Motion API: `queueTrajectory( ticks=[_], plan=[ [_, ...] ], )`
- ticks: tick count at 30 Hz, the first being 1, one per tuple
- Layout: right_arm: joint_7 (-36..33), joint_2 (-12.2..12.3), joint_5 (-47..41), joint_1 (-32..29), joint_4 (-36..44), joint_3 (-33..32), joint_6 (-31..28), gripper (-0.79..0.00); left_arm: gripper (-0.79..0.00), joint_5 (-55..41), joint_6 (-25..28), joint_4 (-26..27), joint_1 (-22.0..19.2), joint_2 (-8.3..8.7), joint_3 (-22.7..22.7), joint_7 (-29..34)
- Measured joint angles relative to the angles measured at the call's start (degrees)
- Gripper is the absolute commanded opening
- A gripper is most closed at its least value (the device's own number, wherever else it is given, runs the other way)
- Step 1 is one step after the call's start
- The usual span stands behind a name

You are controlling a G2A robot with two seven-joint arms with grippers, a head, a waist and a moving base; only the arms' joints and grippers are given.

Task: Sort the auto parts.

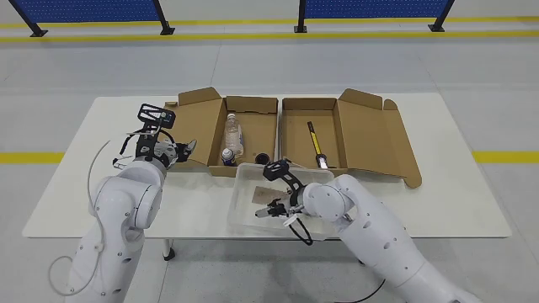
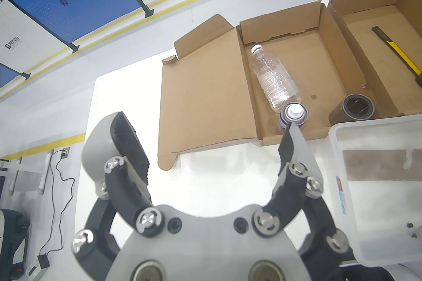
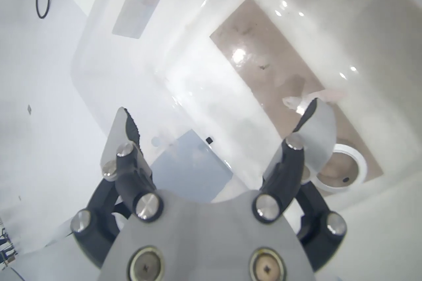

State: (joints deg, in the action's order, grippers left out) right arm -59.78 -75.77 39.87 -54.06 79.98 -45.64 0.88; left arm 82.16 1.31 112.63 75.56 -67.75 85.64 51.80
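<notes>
My right gripper point(image 3: 219, 112) hangs in the bin point(image 2: 369, 124), fingers released, beside the white ring point(image 3: 343, 170). I'd centre the fingers over that ring before clenching. My left gripper point(image 2: 204, 124) hovers released too.

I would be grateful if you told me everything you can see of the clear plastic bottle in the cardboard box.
The clear plastic bottle is transparent, with a ribbed body and no label, and it looks empty. Its white cap is screwed on. It lies on its side on the floor of the left-hand open cardboard box, with the cap pointing to the box's far wall. Its base ends right by the upright spray can; whether the two touch cannot be told. No fingers are on it.
</notes>
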Motion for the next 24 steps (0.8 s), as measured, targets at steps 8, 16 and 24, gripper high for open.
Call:
queueTrajectory(
  ticks=[8, 16, 24],
  plan=[
    [-5.36, 1.78, 8.09, 1.08, 0.45, -4.2, 2.13, 0.0, 0.0, 0.0, 0.0, 0.0, 0.0, 0.0, 0.0, 0.0],
    [-8.31, 3.02, 9.14, -1.05, 1.61, -7.18, -0.01, 0.0, 0.0, 0.0, 0.0, 0.0, 0.0, 0.0, 0.0, 0.0],
    [-7.19, 2.32, 7.01, -1.13, -0.55, -5.05, -0.65, 0.0, 0.0, 0.0, 0.0, 0.0, 0.0, 0.0, 0.0, 0.0]
  ],
)
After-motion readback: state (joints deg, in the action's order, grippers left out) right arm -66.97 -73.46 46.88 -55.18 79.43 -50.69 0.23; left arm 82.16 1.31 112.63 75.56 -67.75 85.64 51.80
